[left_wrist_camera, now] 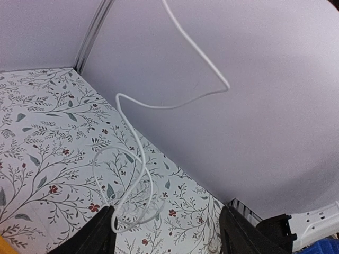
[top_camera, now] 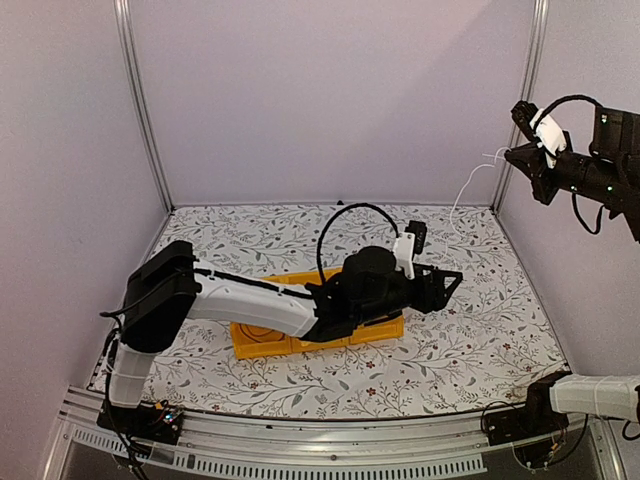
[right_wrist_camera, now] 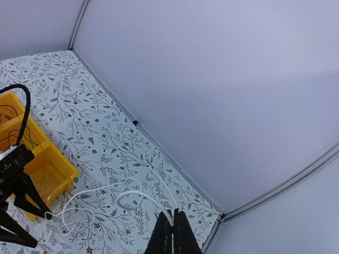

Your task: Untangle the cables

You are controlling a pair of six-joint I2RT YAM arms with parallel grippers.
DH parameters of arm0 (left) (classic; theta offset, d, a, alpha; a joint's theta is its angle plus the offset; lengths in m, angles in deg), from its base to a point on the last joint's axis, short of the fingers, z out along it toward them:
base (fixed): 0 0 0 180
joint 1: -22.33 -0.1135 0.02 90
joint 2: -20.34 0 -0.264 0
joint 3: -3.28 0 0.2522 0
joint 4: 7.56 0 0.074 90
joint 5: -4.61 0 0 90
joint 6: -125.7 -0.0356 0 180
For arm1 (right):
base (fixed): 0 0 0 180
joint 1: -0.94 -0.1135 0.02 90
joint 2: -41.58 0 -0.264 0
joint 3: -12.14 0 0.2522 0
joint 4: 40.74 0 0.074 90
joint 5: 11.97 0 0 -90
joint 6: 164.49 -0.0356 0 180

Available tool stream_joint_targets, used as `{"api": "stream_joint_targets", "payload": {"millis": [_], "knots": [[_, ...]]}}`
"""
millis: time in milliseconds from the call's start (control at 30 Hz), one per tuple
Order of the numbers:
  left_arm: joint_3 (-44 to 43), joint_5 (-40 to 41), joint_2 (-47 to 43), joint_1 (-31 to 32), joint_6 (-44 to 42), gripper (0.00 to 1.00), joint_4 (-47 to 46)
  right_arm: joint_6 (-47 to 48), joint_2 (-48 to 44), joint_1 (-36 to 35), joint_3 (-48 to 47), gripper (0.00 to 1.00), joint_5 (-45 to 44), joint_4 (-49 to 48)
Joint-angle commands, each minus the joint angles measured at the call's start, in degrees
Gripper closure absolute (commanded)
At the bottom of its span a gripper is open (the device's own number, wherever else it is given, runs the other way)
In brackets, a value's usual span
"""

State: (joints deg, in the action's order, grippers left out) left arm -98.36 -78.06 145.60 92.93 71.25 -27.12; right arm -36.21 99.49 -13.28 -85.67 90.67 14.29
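A thin white cable hangs from my right gripper, which is raised high at the right wall. In the right wrist view the gripper is shut on that cable, whose lower part loops in the air by my left gripper. My left gripper reaches out past the yellow bin, well above the table. In the left wrist view it is open and empty, and the white cable coils down just by its left finger. Red, green and black cables are mostly hidden; faint thin dark wires lie in the bin.
The yellow bin lies mid-table, largely under the left arm. White walls with metal frame posts close in the floral table on the left, back and right. The left arm's thick black hose arches above the bin.
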Motion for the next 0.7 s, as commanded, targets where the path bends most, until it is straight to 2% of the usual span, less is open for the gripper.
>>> {"api": "stream_joint_targets", "payload": {"millis": [0,133,267,467,667], "knots": [[-3.82,3.08,-0.38,0.46,-1.1,0.34,-0.19,-1.83,-0.59,0.11,-0.58,1.0,3.57,1.37],[-8.77,8.28,3.27,-0.6,0.72,0.43,3.08,-2.45,-0.45,0.09,-1.2,1.0,6.25,2.65],[-13.96,7.7,7.82,-2.41,1.69,0.54,-0.64,-3.61,0.15,0.11,-3.38,1.0,9.05,4.16],[-25.21,4.71,14.88,-3.48,0.14,0.59,2.31,-4.81,0.88,0.08,-6.0,1.0,12.3,6.18],[-27.02,3.12,17.63,-3.7,0.79,0.67,2.73,-5.88,1.26,0.32,-9.57,1.0,15.69,7.94]]}}
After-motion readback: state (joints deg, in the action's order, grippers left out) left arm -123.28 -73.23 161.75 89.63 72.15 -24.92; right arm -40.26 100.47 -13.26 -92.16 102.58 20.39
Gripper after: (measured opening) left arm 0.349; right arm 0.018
